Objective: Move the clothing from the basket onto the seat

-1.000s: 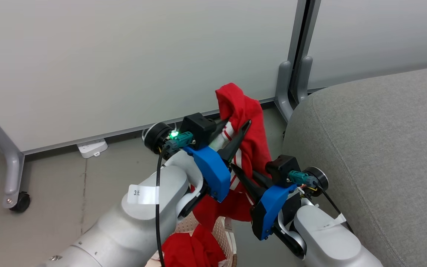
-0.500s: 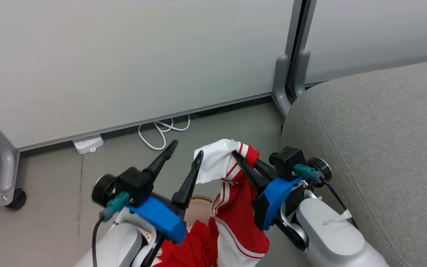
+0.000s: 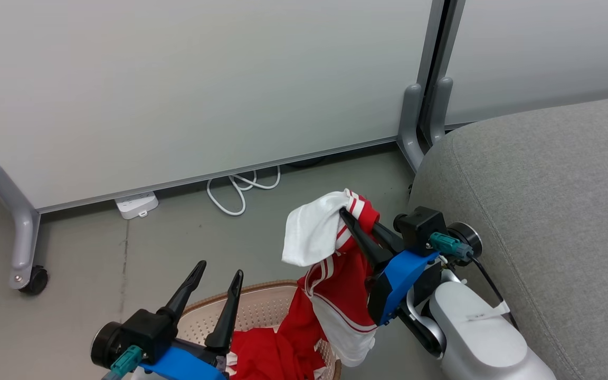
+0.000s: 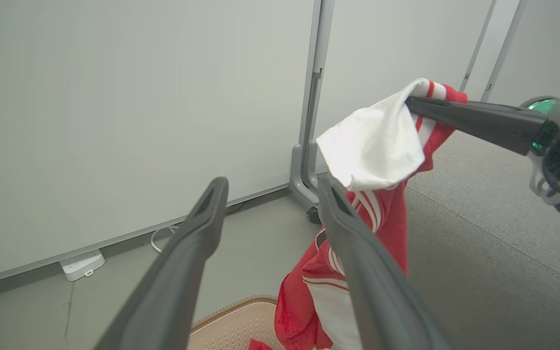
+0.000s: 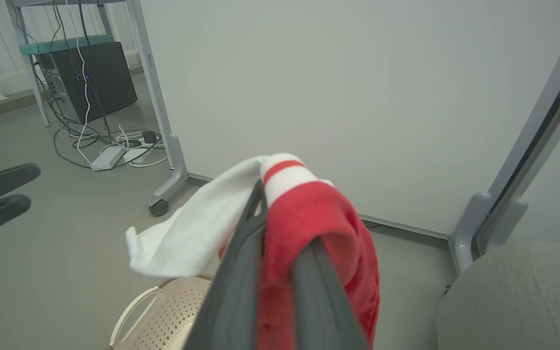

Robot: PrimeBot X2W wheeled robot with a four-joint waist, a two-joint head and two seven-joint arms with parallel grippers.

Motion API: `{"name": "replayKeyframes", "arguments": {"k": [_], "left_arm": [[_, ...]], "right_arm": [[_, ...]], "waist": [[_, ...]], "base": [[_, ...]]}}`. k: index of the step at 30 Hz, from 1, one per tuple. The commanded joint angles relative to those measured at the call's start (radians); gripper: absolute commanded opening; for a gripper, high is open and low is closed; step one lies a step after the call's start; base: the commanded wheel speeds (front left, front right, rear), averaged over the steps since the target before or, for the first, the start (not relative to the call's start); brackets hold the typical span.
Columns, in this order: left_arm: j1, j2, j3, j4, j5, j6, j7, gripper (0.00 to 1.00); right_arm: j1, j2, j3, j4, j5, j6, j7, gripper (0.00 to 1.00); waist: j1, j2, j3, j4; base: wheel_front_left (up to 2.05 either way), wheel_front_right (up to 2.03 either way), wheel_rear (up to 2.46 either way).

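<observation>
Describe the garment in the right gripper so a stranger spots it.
Find the big grey seat; beside its rounded edge, the right gripper hovers by the cream basket. The hanging garment droops from it, red with a white flap on top, unlike the red heap inside the basket.

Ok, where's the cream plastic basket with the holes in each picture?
Head view: the cream perforated plastic basket sits bottom centre.
Left wrist view: basket at the bottom edge, near the middle.
Right wrist view: basket bottom left.
Shared landmark: the hanging red-and-white fabric garment.
</observation>
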Motion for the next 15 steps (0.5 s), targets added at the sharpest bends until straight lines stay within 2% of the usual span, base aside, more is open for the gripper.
{"name": "replayKeyframes", "arguments": {"k": [1,8,15], "left_arm": [[0.011,-0.010,0.023,0.002,0.016,-0.007,-0.003,1.00],[0.038,-0.045,0.082,0.011,0.055,-0.033,-0.003,1.00],[0.035,-0.061,0.115,0.004,0.085,-0.044,-0.003,1.00]], "right_arm": [[0.016,-0.002,-0.004,-0.008,-0.003,0.000,0.002,0.00],[0.025,-0.002,-0.006,-0.023,-0.006,0.000,0.014,0.00],[0.007,-0.002,-0.012,-0.036,-0.015,0.000,0.020,0.00]], "waist": [[0.0000,0.0000,-0.002,0.000],[0.0000,0.0000,-0.002,-0.022],[0.0000,0.0000,0.020,-0.108]], "base": [[0.00,0.00,0.00],[0.00,0.00,0.00],[0.00,0.00,0.00]]}}
